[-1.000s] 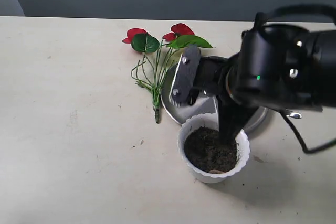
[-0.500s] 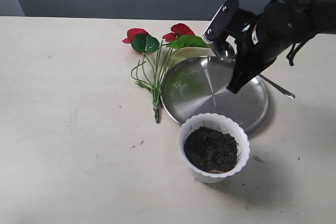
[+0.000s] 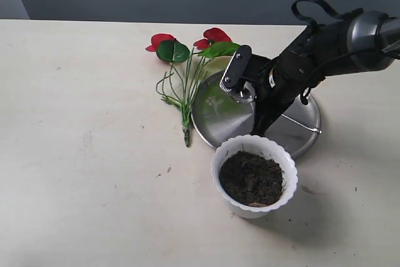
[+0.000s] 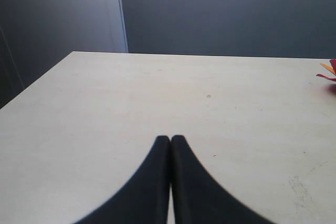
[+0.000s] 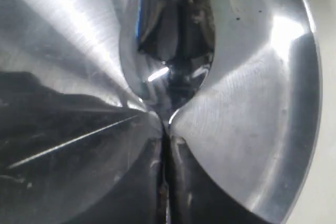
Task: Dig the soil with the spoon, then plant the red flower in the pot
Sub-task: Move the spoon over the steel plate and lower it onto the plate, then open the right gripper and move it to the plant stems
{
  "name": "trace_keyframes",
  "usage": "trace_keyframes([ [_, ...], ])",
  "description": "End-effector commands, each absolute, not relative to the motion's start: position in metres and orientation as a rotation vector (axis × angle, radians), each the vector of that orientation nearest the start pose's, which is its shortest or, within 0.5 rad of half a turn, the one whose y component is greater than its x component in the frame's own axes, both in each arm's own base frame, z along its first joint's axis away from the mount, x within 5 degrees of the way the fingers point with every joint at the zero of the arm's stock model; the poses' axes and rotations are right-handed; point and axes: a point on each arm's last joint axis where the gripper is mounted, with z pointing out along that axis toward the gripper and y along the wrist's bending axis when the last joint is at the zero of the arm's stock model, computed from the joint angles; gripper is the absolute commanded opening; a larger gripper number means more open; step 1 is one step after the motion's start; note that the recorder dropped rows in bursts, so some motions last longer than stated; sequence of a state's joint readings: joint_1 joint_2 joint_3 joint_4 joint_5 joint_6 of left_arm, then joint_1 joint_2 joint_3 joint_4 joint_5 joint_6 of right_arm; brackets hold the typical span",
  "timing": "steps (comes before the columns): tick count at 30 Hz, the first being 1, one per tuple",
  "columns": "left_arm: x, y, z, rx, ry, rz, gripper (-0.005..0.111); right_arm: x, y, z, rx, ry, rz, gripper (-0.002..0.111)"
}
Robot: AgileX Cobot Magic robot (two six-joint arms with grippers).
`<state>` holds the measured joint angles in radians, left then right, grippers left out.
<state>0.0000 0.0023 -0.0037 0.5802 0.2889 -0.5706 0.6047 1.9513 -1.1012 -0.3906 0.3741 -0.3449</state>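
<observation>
My right gripper [image 3: 255,103] is shut on the neck of the spoon [image 3: 247,94], low over the steel plate [image 3: 215,109]. The spoon's thin handle sticks out toward the plate's right edge. In the right wrist view the spoon's bowl [image 5: 173,30] carries dark dirt and sits just beyond the closed gripper [image 5: 168,141]. The white scalloped pot [image 3: 220,154] stands in front of the plate, filled with dark soil [image 3: 251,178]. The red flower [image 3: 186,60] lies flat on the table left of the plate. My left gripper [image 4: 170,139] is shut and empty over bare table.
The steel plate [image 5: 252,103] fills most of the right wrist view. Crumbs of dirt lie on the table around the pot. A tip of a red bloom [image 4: 328,72] shows at the edge of the left wrist view. A dark wall stands behind the table.
The right gripper left the pot, rose above the plate with the spoon, and has now come down low over the plate. The pot and flower have not moved.
</observation>
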Motion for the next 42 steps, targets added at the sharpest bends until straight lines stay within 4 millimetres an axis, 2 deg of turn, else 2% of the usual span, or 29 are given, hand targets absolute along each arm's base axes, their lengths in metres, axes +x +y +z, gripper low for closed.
trace_keyframes([
  [1, 0.054, 0.014, 0.192, -0.125, 1.719, 0.126, 0.000, 0.321, 0.205, 0.133, -1.588, 2.122, -0.207, 0.014],
  [4, 0.054, 0.014, 0.192, -0.125, 1.719, 0.126, 0.000, 0.321, 0.205, 0.133, -1.580, 2.124, -0.204, 0.023],
  [6, 0.054, 0.014, 0.192, -0.125, 1.719, 0.126, 0.000, 0.324, 0.207, 0.137, -1.536, 2.142, -0.191, 0.023],
  [9, 0.054, 0.014, 0.192, -0.125, 1.719, 0.126, 0.000, 0.331, 0.216, 0.166, -1.287, 2.196, -0.074, 0.023],
  [10, 0.054, 0.014, 0.192, -0.125, 1.719, 0.126, 0.000, 0.333, 0.222, 0.182, -1.152, 2.223, 0.027, 0.023],
  [12, 0.054, 0.014, 0.192, -0.125, 1.719, 0.126, 0.000, 0.335, 0.230, 0.200, -0.989, 2.267, 0.163, 0.023],
  [16, 0.054, 0.014, 0.192, -0.125, 1.719, 0.126, 0.000, 0.336, 0.242, 0.218, -0.789, 2.366, 0.389, 0.023],
  [18, 0.054, 0.014, 0.192, -0.125, 1.719, 0.126, 0.000, 0.336, 0.246, 0.221, -0.730, 2.395, 0.459, 0.023],
  [22, 0.054, 0.014, 0.192, -0.125, 1.719, 0.126, 0.000, 0.332, 0.255, 0.218, -0.775, 2.384, 0.469, 0.026],
  [27, 0.054, 0.014, 0.192, -0.125, 1.719, 0.126, 0.000, 0.321, 0.269, 0.207, -0.796, 2.435, 0.522, 0.052],
  [31, 0.054, 0.014, 0.192, -0.125, 1.719, 0.126, 0.000, 0.316, 0.286, 0.205, -0.686, 2.431, 0.639, 0.053],
  [35, 0.054, 0.014, 0.192, -0.125, 1.719, 0.126, 0.000, 0.312, 0.303, 0.205, -0.679, 2.329, 0.636, 0.053],
  [38, 0.054, 0.014, 0.192, -0.125, 1.719, 0.126, 0.000, 0.317, 0.308, 0.199, -0.657, 2.270, 0.610, 0.053],
  [42, 0.054, 0.014, 0.192, -0.125, 1.719, 0.126, 0.000, 0.328, 0.315, 0.184, -0.649, 2.283, 0.602, 0.053],
])
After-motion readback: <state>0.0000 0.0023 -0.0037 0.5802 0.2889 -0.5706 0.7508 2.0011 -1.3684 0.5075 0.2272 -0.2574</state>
